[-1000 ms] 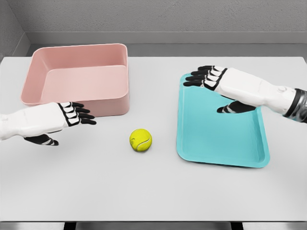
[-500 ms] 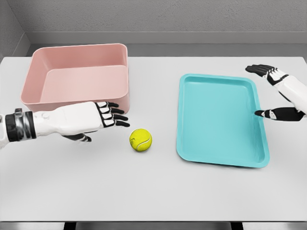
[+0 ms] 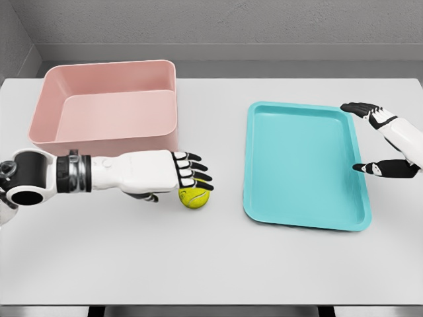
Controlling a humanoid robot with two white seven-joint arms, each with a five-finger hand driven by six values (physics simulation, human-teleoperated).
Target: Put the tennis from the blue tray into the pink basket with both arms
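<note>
Since half a second ago, left hand point(image 3: 187, 173) has been extended onto tennis ball point(image 3: 193, 196), fingers spread over it, nothing gripped. Ball lies on bench point(image 3: 211, 264), left of blue tray point(image 3: 304, 211), near pink basket point(image 3: 106, 105). Right hand point(image 3: 380, 142) is kept open beyond tray's right rim, presumably clearing space.

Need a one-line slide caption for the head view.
Left hand open over tennis ball on table.
</note>
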